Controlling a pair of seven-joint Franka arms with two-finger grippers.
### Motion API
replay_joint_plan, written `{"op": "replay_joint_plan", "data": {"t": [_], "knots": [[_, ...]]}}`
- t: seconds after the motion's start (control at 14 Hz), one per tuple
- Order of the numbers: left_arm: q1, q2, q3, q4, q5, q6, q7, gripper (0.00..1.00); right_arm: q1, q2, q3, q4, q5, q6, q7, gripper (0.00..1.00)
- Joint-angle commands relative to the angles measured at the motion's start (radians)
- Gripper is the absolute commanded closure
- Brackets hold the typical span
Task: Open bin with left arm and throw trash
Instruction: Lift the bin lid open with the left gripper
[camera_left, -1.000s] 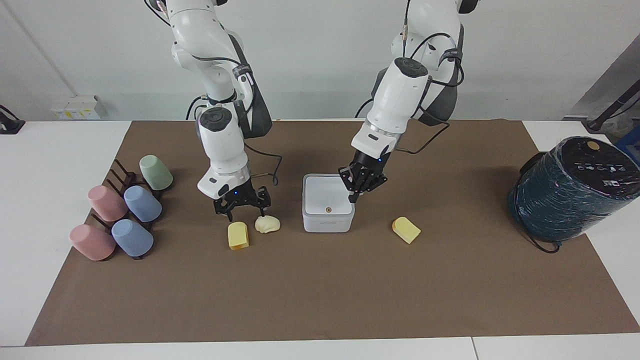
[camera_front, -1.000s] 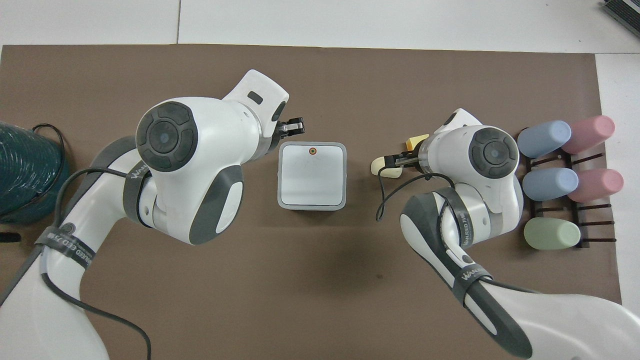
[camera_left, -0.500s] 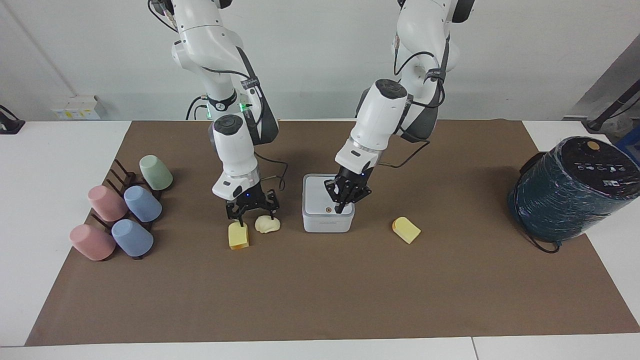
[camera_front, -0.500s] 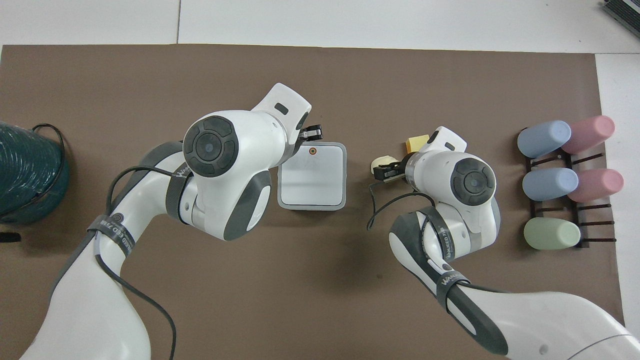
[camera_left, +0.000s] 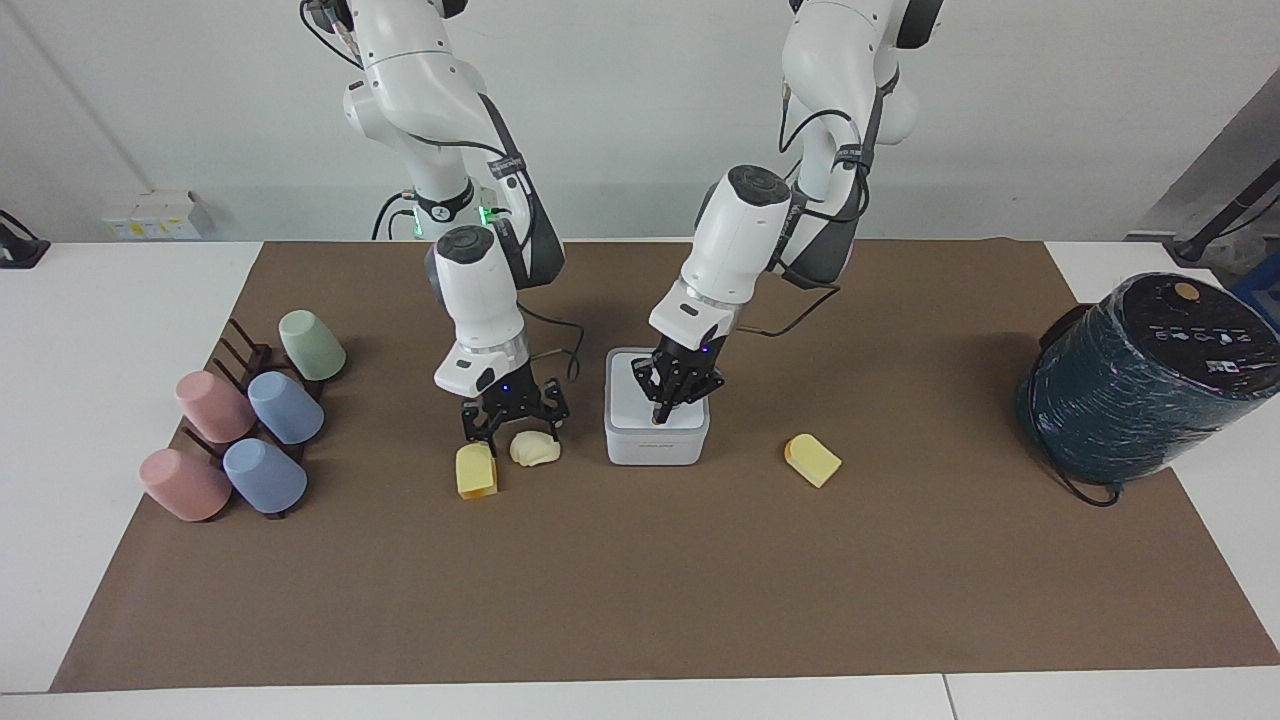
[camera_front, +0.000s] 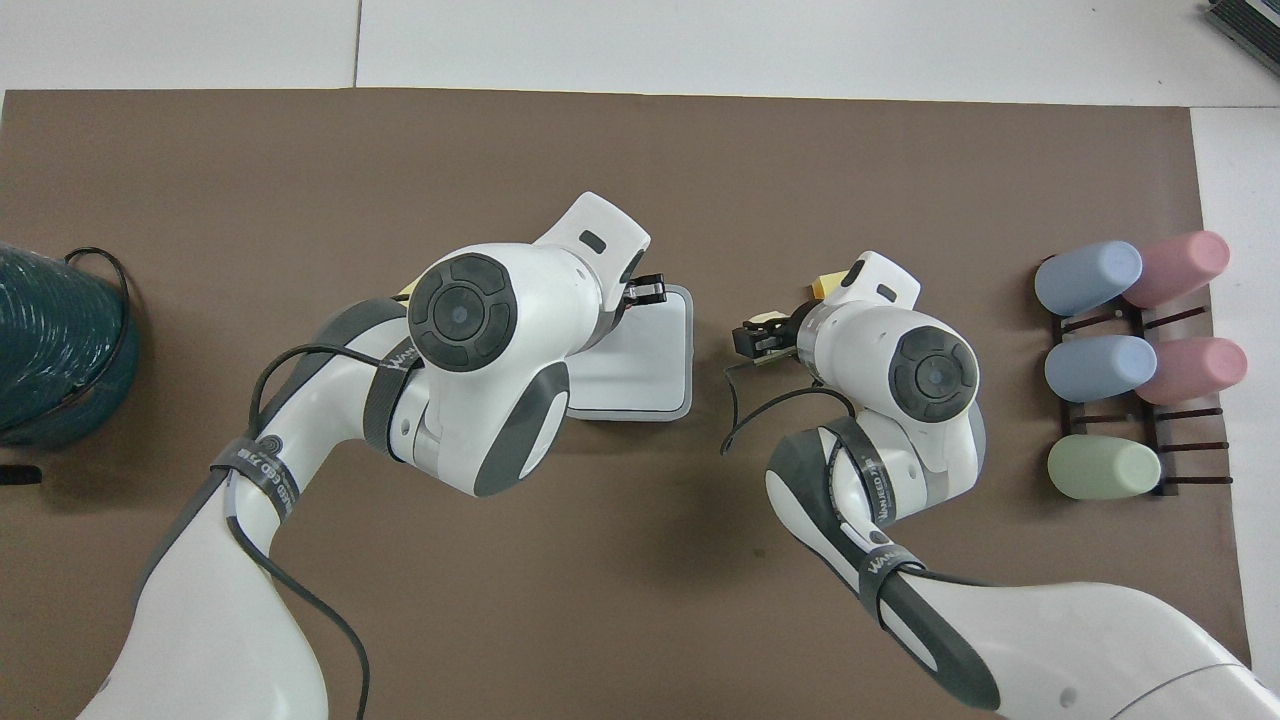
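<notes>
The bin (camera_left: 640, 446) is a small white square box mid-table, its lid down flat; in the overhead view the bin (camera_front: 650, 372) is half covered by my left arm. My left gripper (camera_left: 661, 416) is shut, its tip down on the lid near the edge farther from the robots. One yellow trash slab (camera_left: 812, 459) lies beside the bin toward the left arm's end. A second yellow slab (camera_left: 476, 470) and a cream lump (camera_left: 537, 450) lie toward the right arm's end. My right gripper (camera_left: 513, 432) hangs open just over the cream lump, holding nothing.
Pastel cups on a dark rack (camera_left: 250, 420) stand at the right arm's end of the brown mat. A large dark teal wrapped cylinder (camera_left: 1140, 375) stands at the left arm's end. In the overhead view the same rack of cups (camera_front: 1130, 360) shows beside my right arm.
My left gripper has swung from beside the bin over its lid and come down onto it. My right gripper has shifted and lowered over the cream lump.
</notes>
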Motion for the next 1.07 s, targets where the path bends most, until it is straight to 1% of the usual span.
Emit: {"op": "replay_joint_plan", "data": {"t": [0.0, 0.07, 0.14, 0.29, 0.36, 0.5, 0.64, 0.86, 1.0], "knots": [[-0.015, -0.020, 0.016, -0.023, -0.018, -0.022, -0.005, 1.00, 0.010, 0.013, 0.000, -0.009, 0.013, 0.033, -0.028, 0.02], [-0.017, -0.021, 0.016, -0.028, -0.018, -0.021, -0.005, 1.00, 0.010, 0.013, 0.000, -0.009, 0.013, 0.033, -0.028, 0.20], [-0.017, -0.023, 0.016, -0.032, -0.018, -0.020, -0.005, 1.00, 0.010, 0.013, 0.000, -0.009, 0.013, 0.033, -0.030, 0.43], [-0.023, -0.025, 0.016, -0.048, -0.019, -0.021, -0.005, 1.00, 0.007, 0.007, -0.001, -0.009, 0.013, 0.029, -0.030, 0.94], [-0.025, -0.023, 0.016, -0.054, -0.018, -0.019, -0.003, 1.00, 0.007, -0.001, -0.001, -0.009, 0.013, 0.015, -0.023, 1.00], [-0.032, -0.018, 0.016, -0.063, -0.018, -0.014, -0.005, 1.00, 0.002, -0.024, -0.001, -0.008, 0.013, -0.051, -0.022, 1.00], [-0.037, -0.014, 0.016, -0.069, -0.018, -0.008, -0.005, 1.00, 0.001, -0.056, -0.001, 0.000, 0.013, -0.150, -0.016, 1.00], [-0.037, -0.009, 0.016, -0.077, -0.018, -0.005, -0.003, 1.00, -0.022, -0.080, -0.003, 0.003, 0.013, -0.212, 0.000, 1.00], [-0.037, -0.009, 0.016, -0.074, -0.018, -0.014, -0.003, 1.00, -0.036, -0.103, -0.007, 0.021, 0.015, -0.314, 0.010, 1.00]]}}
